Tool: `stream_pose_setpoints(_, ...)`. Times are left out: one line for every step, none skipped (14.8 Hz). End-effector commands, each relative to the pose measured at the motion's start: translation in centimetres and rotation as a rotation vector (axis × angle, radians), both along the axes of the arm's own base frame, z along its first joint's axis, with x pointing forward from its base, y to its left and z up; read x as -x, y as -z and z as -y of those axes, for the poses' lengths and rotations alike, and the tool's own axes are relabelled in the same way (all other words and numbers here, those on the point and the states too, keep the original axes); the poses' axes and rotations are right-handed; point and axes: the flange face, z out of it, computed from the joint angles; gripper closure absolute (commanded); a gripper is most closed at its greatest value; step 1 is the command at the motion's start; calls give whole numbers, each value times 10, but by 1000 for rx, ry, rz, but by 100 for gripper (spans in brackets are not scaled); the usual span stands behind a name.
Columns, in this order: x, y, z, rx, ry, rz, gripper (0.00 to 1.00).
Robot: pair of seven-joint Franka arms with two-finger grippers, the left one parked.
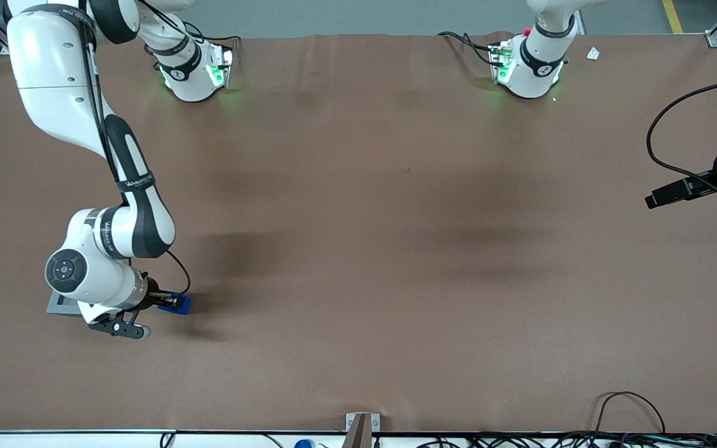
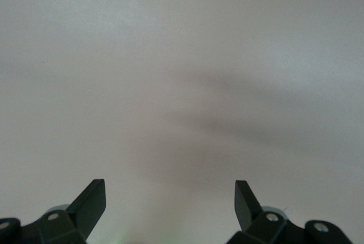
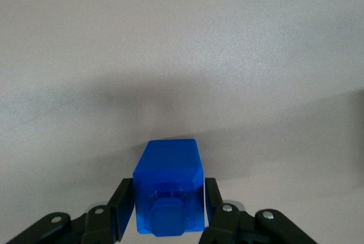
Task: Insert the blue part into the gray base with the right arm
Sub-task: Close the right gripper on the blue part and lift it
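My right arm's gripper point(image 1: 173, 303) hangs low over the brown table at the working arm's end, nearer the front camera than the arm bases. It is closing on the blue part point(image 1: 181, 304), a small bright blue block. In the right wrist view the blue part point(image 3: 169, 190) sits between the two black fingers point(image 3: 125, 207) of the gripper point(image 3: 168, 182), its raised knob facing the camera. The jaws are closing in on its sides. Only a corner of the gray base point(image 1: 58, 305) shows, peeking out under the arm's wrist beside the gripper; its socket is hidden.
Two white arm bases point(image 1: 193, 74) point(image 1: 529, 68) with green lights stand farthest from the front camera. A small white scrap point(image 1: 593, 53) lies by the parked arm's base. Cables point(image 1: 629, 410) run along the table's front edge. Plain table cloth fills the left wrist view.
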Motion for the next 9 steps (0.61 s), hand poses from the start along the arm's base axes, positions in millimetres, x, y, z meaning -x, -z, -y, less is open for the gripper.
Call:
stream_pose_setpoints(0,2,0,-1,-8,-2,53)
stream_pose_setpoints(-1,1,2,0,-5,-2,60)
stream_pose_setpoints(0,2,3,0,-5,-4,67)
stream_pose_setpoints(-1,2,2,-2,-4,-2,76)
stream_pose_setpoints(0,1,1,-2,-3,-4,87)
stream_pose_setpoints(0,1,0,-3,-5,-5,95)
stream_pose_setpoints(-2,-3,2,-3,-3,1,97)
stream_pose_setpoints(-3,-6,3,-5,-3,5,99)
stream_pose_setpoints(-4,-6,1,-5,-6,7,99)
